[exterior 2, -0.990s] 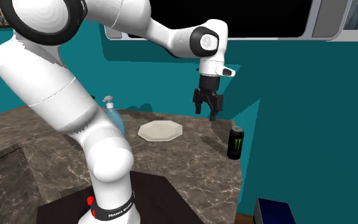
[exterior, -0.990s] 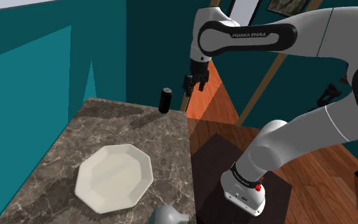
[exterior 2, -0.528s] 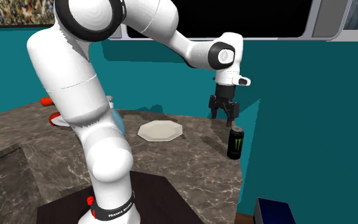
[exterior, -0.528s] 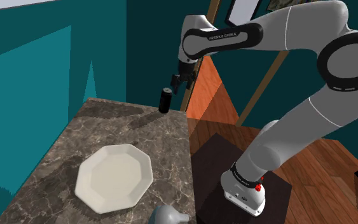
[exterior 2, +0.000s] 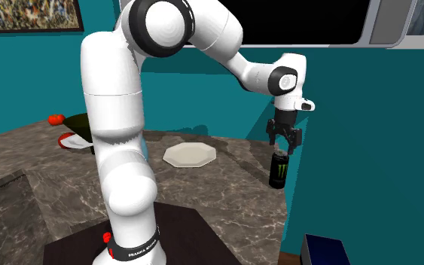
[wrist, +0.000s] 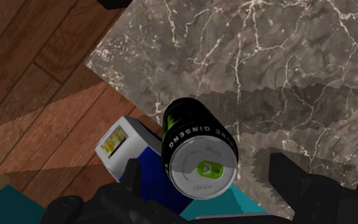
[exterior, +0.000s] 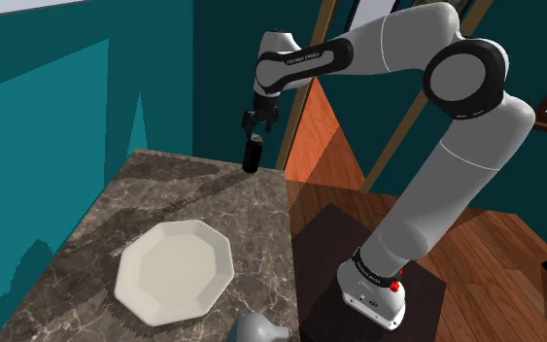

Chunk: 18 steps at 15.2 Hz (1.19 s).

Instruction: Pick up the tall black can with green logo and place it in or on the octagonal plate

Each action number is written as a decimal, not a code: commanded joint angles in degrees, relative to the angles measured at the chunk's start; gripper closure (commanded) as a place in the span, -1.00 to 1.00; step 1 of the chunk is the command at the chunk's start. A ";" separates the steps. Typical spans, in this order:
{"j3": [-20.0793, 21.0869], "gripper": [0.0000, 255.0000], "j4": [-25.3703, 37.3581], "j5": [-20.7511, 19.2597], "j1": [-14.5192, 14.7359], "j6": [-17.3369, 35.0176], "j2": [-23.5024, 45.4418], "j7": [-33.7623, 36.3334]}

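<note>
Claw (exterior 2: 285,143): open, jaws well apart, holding nothing. In the wrist view the two fingers stand either side of the lid with a clear gap on each side; no contact seen.

Can (exterior 2: 279,170): black, green logo, silver lid with a green tab. Upright on the counter (exterior: 213,199), close to its corner edge. It sits directly below the claw; in the second exterior view the fingertips hang just above the lid rim, apart from it.

Key relation: the can's long axis is vertical and runs in line with the claw's own approach axis. The wrist view looks nearly straight down onto the lid, which lies about midway between the fingers. Judgement: lateral alignment looks done, and what is left before the grasp is a straight descent so the fingers bracket the can's body, then closing.

Plate (exterior: 174,270): white, octagonal, flat on the counter, nothing on it. Well apart from the claw, with bare marbled counter between.

Beyond the counter edge, under the claw: wooden floor (wrist: 37,70) and a blue box (wrist: 123,149) with a white face.

Risk (judgement): the can is tall, narrow and near the edge. A finger clipping the rim on the way down could tip it off the counter
</note>
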 commanded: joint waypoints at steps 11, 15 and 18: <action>0.00 -1.00 -1.70 0.20 -0.02 6.22 4.10 -0.03; 0.00 -1.00 -1.69 0.20 -0.02 6.21 4.10 -0.03; 0.00 1.00 -1.70 0.20 -0.02 6.21 4.09 -0.04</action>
